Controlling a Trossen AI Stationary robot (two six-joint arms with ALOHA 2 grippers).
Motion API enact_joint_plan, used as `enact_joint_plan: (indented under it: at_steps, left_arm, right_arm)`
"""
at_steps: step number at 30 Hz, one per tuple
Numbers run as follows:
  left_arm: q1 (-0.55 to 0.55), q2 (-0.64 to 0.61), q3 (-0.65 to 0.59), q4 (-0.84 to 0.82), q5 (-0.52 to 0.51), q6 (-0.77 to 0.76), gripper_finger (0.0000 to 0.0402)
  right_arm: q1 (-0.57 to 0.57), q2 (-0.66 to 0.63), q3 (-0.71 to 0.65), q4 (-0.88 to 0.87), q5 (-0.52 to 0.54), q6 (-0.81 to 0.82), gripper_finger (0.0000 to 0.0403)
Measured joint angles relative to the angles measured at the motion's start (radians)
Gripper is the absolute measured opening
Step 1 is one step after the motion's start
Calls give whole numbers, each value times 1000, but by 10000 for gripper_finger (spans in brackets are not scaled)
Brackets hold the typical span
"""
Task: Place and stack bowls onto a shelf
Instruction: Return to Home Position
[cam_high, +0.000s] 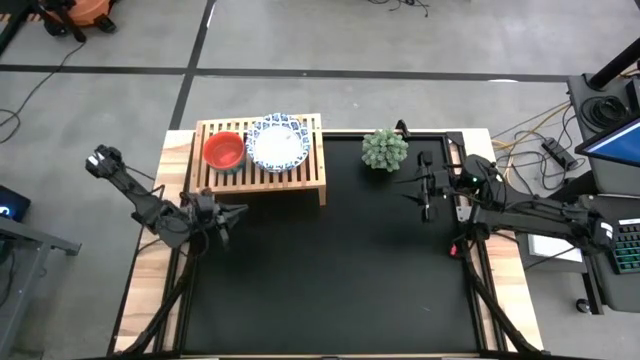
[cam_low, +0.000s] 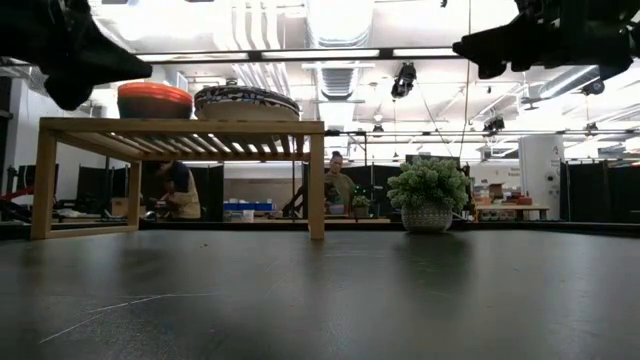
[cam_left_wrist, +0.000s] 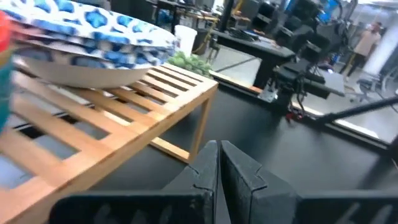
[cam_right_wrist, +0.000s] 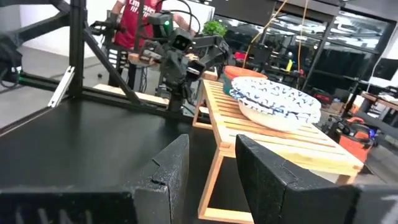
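Note:
The light-wood shelf (cam_high: 262, 160) stands on its legs at the far left of the black mat. On its slatted top sit a red bowl (cam_high: 224, 151) on the left and a stack of white bowls with blue patterned rims (cam_high: 279, 143) beside it on the right. Both also show in the low view: the red bowl (cam_low: 154, 100) and the white stack (cam_low: 246, 103). My left gripper (cam_high: 232, 213) hangs shut and empty just in front of the shelf's left part. My right gripper (cam_high: 424, 190) is open and empty near the mat's right edge, close to the plant.
A small green potted plant (cam_high: 385, 150) stands at the mat's far edge, right of the shelf. The black mat (cam_high: 330, 270) lies bare across the middle and near side. People and benches show in the room beyond the table.

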Motion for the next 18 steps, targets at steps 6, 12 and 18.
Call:
enact_joint_plan:
  at_steps: [6, 12, 18]
  left_arm:
    - [74, 93, 0, 147, 84, 99, 0]
    - [211, 185, 0, 359, 360, 249, 0]
    - [366, 246, 0, 429, 621, 422, 0]
  right_arm:
    - [-48, 0, 0, 26, -86, 35, 123]
    - [-50, 0, 0, 25, -91, 24, 123]
    - [-67, 0, 0, -20, -92, -1, 123]
